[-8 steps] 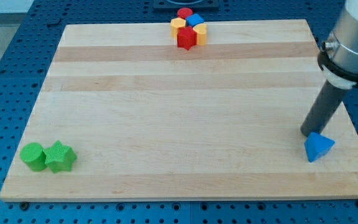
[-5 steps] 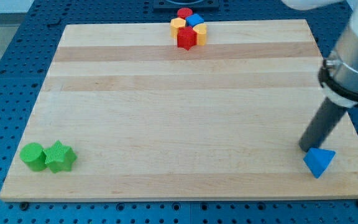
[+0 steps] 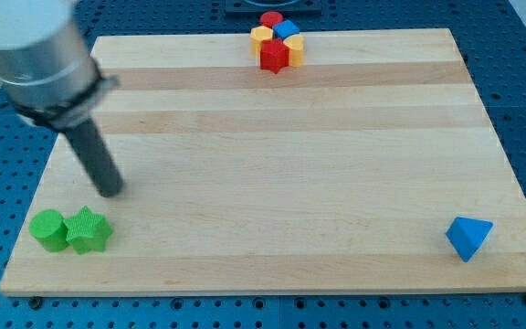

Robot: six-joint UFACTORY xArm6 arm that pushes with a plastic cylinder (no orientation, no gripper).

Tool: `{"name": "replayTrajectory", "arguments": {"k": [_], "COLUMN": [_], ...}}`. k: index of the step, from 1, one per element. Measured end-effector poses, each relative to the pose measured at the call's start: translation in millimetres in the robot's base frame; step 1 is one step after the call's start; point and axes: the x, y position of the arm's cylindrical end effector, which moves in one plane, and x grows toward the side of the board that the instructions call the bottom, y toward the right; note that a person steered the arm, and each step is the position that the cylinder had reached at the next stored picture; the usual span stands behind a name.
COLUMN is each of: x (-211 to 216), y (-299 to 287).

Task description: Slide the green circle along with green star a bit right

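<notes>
The green circle [image 3: 48, 228] and the green star [image 3: 89, 230] sit touching side by side near the board's bottom left corner, circle on the left. My tip [image 3: 110, 191] rests on the board just above and slightly right of the green star, a small gap apart from it. The rod rises up and left toward the arm [image 3: 35, 50].
A blue triangle block [image 3: 468, 238] lies near the bottom right corner. At the top middle edge a tight cluster holds a red star [image 3: 273, 56], a red block [image 3: 270, 19], a blue block [image 3: 287, 29] and yellow blocks [image 3: 261, 37]. The wooden board [image 3: 281, 155] lies on a blue perforated table.
The arm has swept from the right side, beside the blue triangle, across to the left side above the green star. The blue triangle was nudged slightly down. The green blocks have not moved.
</notes>
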Motion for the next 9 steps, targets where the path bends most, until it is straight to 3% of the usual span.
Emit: {"name": "replayTrajectory", "arguments": {"k": [1,2,4,5,9], "x": [1,1,73,87,54], "y": [-68,-68,-68,-68,28]}}
